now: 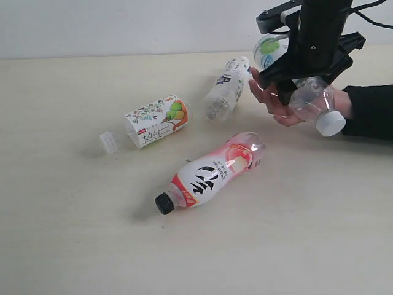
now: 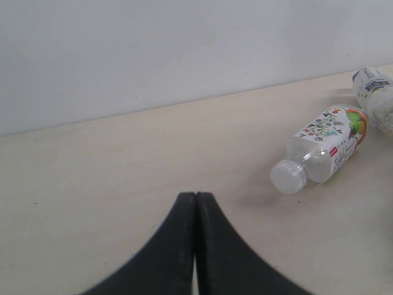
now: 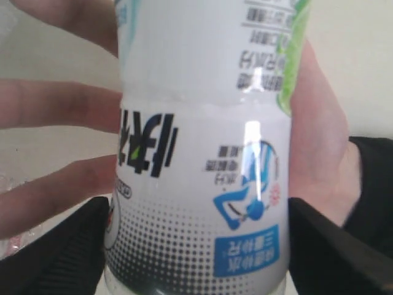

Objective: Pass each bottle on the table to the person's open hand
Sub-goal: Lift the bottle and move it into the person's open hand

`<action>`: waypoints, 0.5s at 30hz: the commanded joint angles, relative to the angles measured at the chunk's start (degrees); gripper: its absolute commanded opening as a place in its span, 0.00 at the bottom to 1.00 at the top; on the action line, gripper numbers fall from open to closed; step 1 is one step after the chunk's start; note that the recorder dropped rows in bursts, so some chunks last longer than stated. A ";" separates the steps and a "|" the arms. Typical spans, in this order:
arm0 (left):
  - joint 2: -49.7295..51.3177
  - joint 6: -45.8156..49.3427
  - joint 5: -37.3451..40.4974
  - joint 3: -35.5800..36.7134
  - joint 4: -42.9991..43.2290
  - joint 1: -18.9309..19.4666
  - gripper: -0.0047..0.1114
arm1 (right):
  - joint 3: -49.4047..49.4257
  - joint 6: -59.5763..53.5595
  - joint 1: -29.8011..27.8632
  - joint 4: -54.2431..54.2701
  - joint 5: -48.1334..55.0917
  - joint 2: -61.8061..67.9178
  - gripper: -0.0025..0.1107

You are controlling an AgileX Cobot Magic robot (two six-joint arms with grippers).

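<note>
My right gripper (image 1: 307, 77) is shut on a white-labelled bottle (image 1: 310, 98) and holds it just over the person's open hand (image 1: 270, 98), white cap pointing down right. In the right wrist view the bottle (image 3: 202, 153) fills the space between the black fingers (image 3: 67, 246), with the hand (image 3: 55, 110) spread behind it. Three bottles lie on the table (image 1: 73, 215): a floral-labelled one (image 1: 153, 121), a pink-red one with a black cap (image 1: 212, 175) and a second white-labelled one (image 1: 226, 89). My left gripper (image 2: 196, 196) is shut and empty above the table, left of the floral bottle (image 2: 325, 147).
The person's black sleeve (image 1: 371, 110) comes in from the right edge. A pale wall (image 1: 123, 24) runs along the table's far edge. The second white-labelled bottle (image 2: 374, 92) lies close to the hand's fingertips. The left arm does not show in the exterior view.
</note>
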 commanded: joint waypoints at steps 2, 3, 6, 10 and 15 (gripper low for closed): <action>-0.37 -0.10 -0.29 0.04 -0.32 -0.37 0.05 | -0.70 0.35 -0.01 -0.30 0.78 -0.01 0.21; -0.37 -0.10 -0.29 0.04 -0.32 -0.37 0.05 | -0.70 0.35 -0.01 -0.15 0.90 -0.01 0.27; -0.37 -0.10 -0.29 0.04 -0.32 -0.37 0.05 | -0.70 0.46 -0.01 -0.18 0.99 -0.01 0.45; -0.37 -0.10 -0.29 0.04 -0.32 -0.37 0.05 | -0.70 0.45 -0.01 -0.18 0.99 -0.01 0.64; -0.37 -0.10 -0.29 0.04 -0.32 -0.37 0.05 | -0.70 0.32 -0.01 -0.18 0.99 -0.01 0.80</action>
